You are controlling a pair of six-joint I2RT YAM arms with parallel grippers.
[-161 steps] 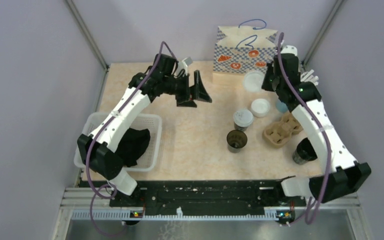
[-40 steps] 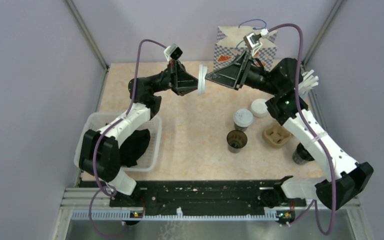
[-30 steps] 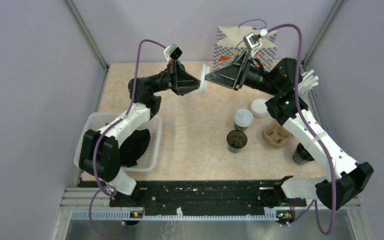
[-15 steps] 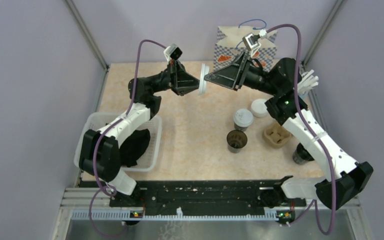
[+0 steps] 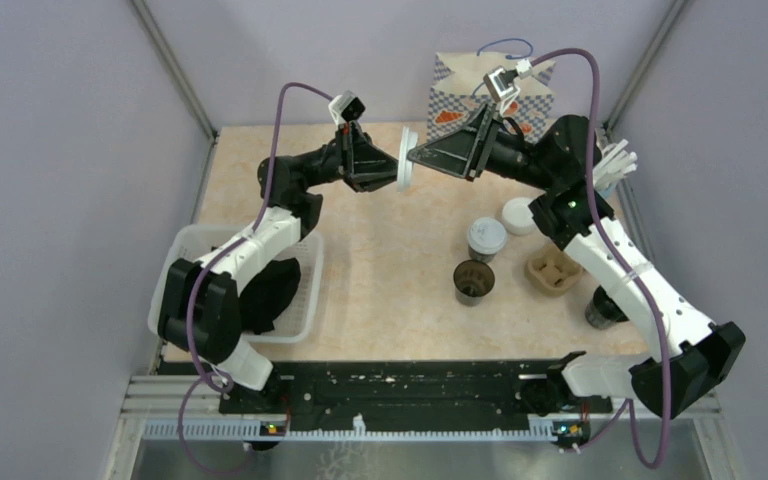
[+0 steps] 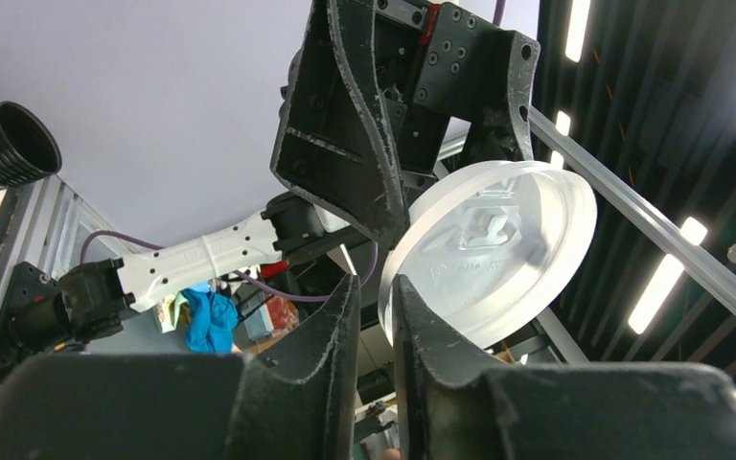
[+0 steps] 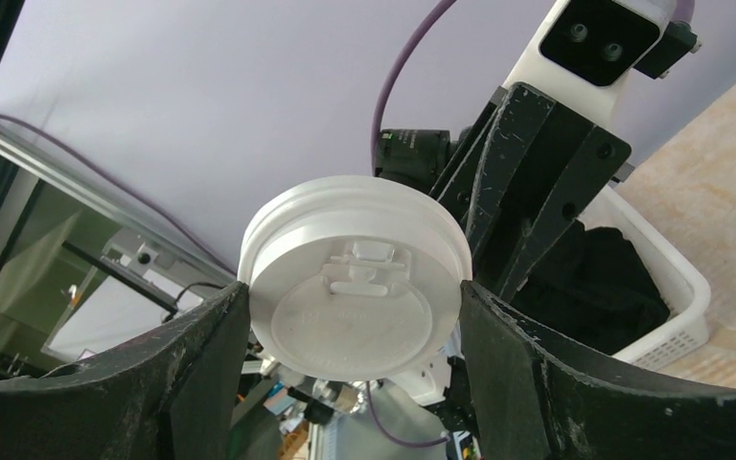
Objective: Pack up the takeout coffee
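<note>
A loose white lid [image 5: 406, 163] hangs in mid-air between both grippers, above the table's far middle. My right gripper [image 5: 416, 155] spans its width; in the right wrist view both fingers press its edges, so my right gripper [image 7: 355, 292] is shut on the lid [image 7: 355, 259]. My left gripper [image 5: 396, 168] sits at the lid's rim. In the left wrist view my left gripper [image 6: 374, 283] shows a narrow gap, with the lid [image 6: 498, 240] by the right finger. One lidded takeout coffee cup and another loose white lid are on the table by the right arm.
A lidless dark cup [image 5: 474, 281] stands near the middle. Right of it lie a cardboard cup carrier [image 5: 552, 270] and another dark cup [image 5: 603, 306]. A patterned paper bag [image 5: 465, 100] stands at the back. A white basket [image 5: 305, 300] with black cloth sits at the left.
The lid left the table near the bag and now hangs between both grippers. In the last second the left jaws parted slightly, the right fingers closed on the lid; the arms barely moved.
</note>
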